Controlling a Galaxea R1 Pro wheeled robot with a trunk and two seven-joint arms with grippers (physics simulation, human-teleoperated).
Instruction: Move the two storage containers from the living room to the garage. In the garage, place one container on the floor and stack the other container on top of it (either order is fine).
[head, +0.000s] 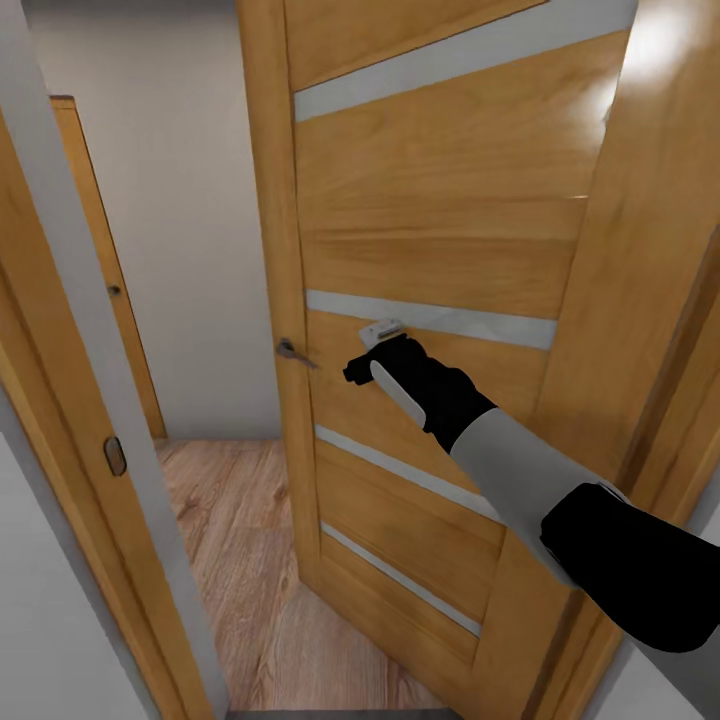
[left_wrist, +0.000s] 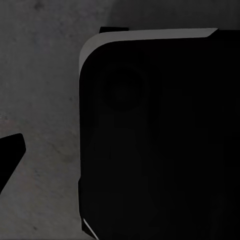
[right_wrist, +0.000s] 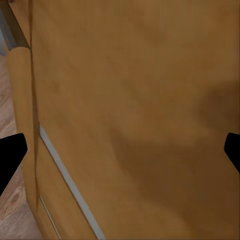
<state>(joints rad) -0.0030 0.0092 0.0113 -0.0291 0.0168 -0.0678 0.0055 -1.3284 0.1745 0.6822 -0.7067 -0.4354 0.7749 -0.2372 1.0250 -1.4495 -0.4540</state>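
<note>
The robot faces a wooden door (head: 430, 250) with pale horizontal stripes, standing ajar in its frame (head: 90, 420). The right arm (head: 530, 480) reaches forward from the lower right of the head view, and the right pincer (head: 372, 350) sits close against the door's face, beside the metal lever handle (head: 293, 351) near the door's edge but apart from it. In the right wrist view the two black fingertips (right_wrist: 10, 155) show at opposite edges with the door panel (right_wrist: 130, 110) between them, so the right pincer is spread wide and pinches nothing. Through the gap beside the door, light wood plank flooring (head: 240, 540) runs to a plain pale wall (head: 170, 200), with another wooden door (head: 105, 270) standing against it. The left wrist view looks down on dark grey mottled concrete floor (left_wrist: 40, 90) beside a large black rounded part of the robot (left_wrist: 160, 140); one black fingertip (left_wrist: 10, 155) shows at the edge, and I cannot tell whether the left pincer is spread or closed. The storage containers are not visible here.
</note>
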